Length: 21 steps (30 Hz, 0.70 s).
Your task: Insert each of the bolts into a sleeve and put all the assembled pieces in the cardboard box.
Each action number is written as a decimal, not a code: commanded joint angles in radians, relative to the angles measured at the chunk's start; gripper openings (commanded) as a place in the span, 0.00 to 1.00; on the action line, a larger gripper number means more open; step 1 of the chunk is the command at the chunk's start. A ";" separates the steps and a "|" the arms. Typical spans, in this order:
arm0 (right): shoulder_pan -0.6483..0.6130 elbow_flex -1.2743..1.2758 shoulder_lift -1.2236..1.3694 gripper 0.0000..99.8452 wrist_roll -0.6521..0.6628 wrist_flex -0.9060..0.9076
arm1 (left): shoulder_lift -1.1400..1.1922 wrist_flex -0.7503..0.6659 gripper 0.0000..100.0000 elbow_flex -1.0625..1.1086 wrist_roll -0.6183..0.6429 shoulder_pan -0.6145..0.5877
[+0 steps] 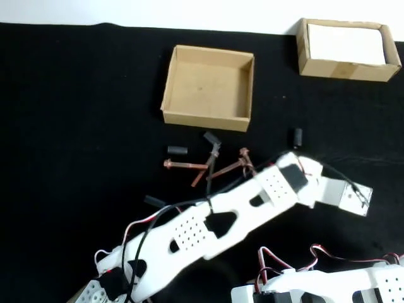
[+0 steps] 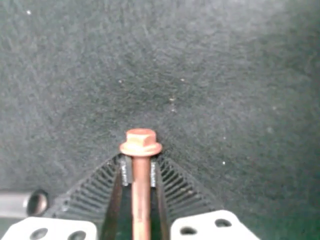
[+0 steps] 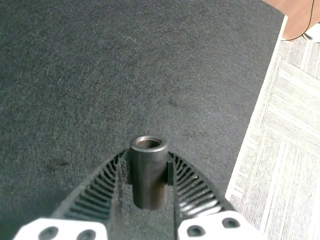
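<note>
Ribbed black fingers (image 2: 116, 186) of the left hand (image 2: 140, 169) are clamped on a copper-coloured metal bolt (image 2: 140, 146) just under its flanged hex head. The shank runs between them and is cut off at the picture's edge, so its tip cannot be seen. The bolt's long axis lies across the hand, with the top of the head showing to the camera. Near that hand a dark tube (image 2: 27, 203) lies on the felt, partly cut off.

The right hand (image 3: 148, 172) grips a dark grey cylindrical metal sleeve (image 3: 148, 167) by its sides. The sleeve's axis lies across the hand and its open bore is tipped up towards the camera; how deep the bore runs cannot be made out.

From above, the left arm (image 1: 208, 227) stretches slantwise across the table, and the right arm (image 1: 328, 287) is cut off at the lower edge. Several loose copper bolts (image 1: 186, 166) lie crossed over one another with short dark sleeves (image 1: 177, 150) scattered around them, near the open brown cardboard box (image 1: 208, 117). A second cardboard box with a white inside (image 1: 341, 68) sits at the far corner.
</note>
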 commanded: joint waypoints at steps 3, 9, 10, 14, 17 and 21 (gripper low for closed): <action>0.008 -0.001 -0.022 0.01 0.015 -0.021 | -0.030 0.054 0.01 -0.039 0.101 -0.002; -0.001 -0.018 -0.031 0.01 0.015 0.090 | -0.105 0.278 0.01 -0.248 0.124 -0.010; -0.010 -0.033 -0.033 0.01 0.015 0.125 | -0.117 0.315 0.01 -0.283 0.124 -0.012; -0.124 -0.070 -0.082 0.01 0.014 0.260 | -0.168 0.483 0.01 -0.415 0.126 -0.035; -0.249 -0.087 -0.147 0.01 0.009 0.369 | -0.213 0.598 0.01 -0.492 0.183 -0.067; -0.452 -0.102 -0.251 0.01 -0.018 0.469 | -0.300 0.687 0.01 -0.539 0.336 -0.157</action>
